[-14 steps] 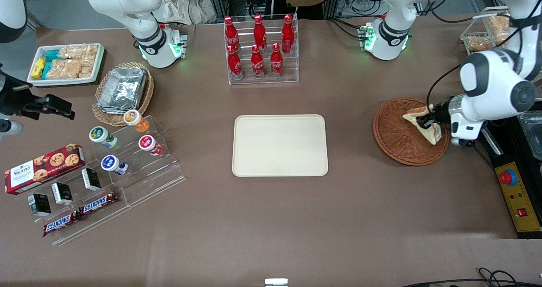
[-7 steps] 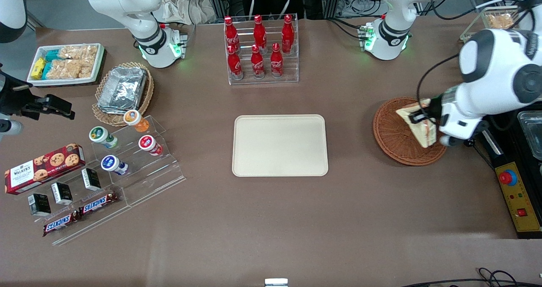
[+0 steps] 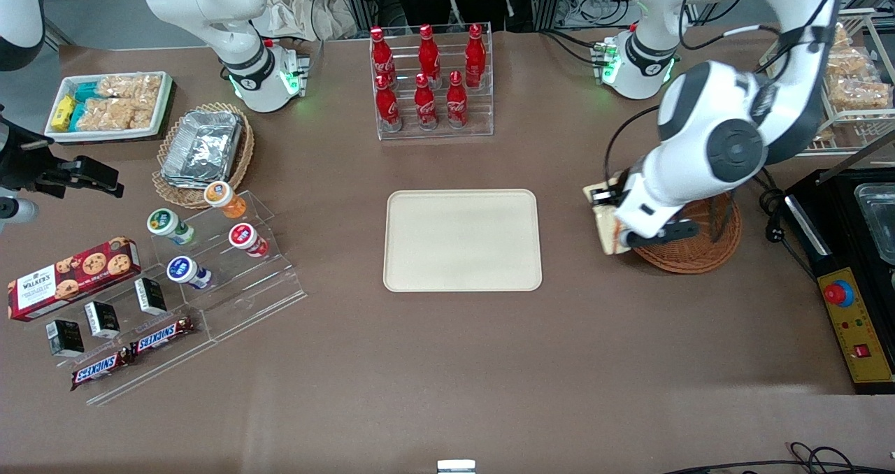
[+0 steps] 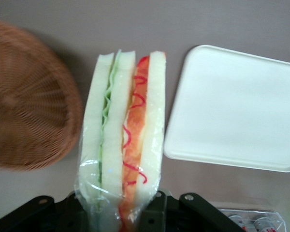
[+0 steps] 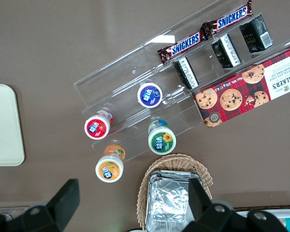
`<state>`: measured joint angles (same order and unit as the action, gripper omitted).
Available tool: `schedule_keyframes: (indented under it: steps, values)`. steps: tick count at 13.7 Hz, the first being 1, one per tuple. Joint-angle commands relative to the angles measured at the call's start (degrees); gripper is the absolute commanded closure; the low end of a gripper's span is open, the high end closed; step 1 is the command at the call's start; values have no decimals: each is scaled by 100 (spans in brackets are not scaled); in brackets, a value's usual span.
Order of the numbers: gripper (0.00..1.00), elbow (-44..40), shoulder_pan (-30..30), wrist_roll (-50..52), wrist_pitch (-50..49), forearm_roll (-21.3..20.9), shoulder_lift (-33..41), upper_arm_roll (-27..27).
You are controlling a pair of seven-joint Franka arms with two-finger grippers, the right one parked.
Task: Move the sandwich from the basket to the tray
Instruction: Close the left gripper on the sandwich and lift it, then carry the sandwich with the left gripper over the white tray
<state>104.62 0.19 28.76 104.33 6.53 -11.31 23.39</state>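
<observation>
Your pincer (image 3: 607, 207) is pinching the sandwich (image 4: 123, 140) between basket (image 3: 706, 247) and tray (image 3: 461, 240), the arm hiding much of the basket.

hand (image 4: 123, 212) grips sandwich (image 4: 123, 145) between basket (image 4: 24, 101) and tray (image 4: 237, 106).

My own arm (image 3: 706, 152) covered most of the basket (image 3: 699, 257) and half the sandwich (image 3: 603, 226). At my wrist, the sandwich (image 4: 123, 140) hid only the middle of my pincer (image 4: 121, 212), and the tray (image 4: 237, 106) was cut off.

A matte brown counter (image 3: 447, 362) fills the scene, black cables (image 3: 804, 460) trailing along its near edge.
</observation>
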Motion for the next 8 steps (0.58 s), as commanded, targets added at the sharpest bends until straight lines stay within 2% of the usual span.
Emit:
schedule_keyframes:
  steps: [1, 4, 8]
  values:
    - [68, -285, -492, 208, 410, -257, -590, 60]
    - [68, -285, -862, 401, 964, -380, -1126, 60]
    - [68, -285, -1144, 868, 1273, -1021, -1706, 60]
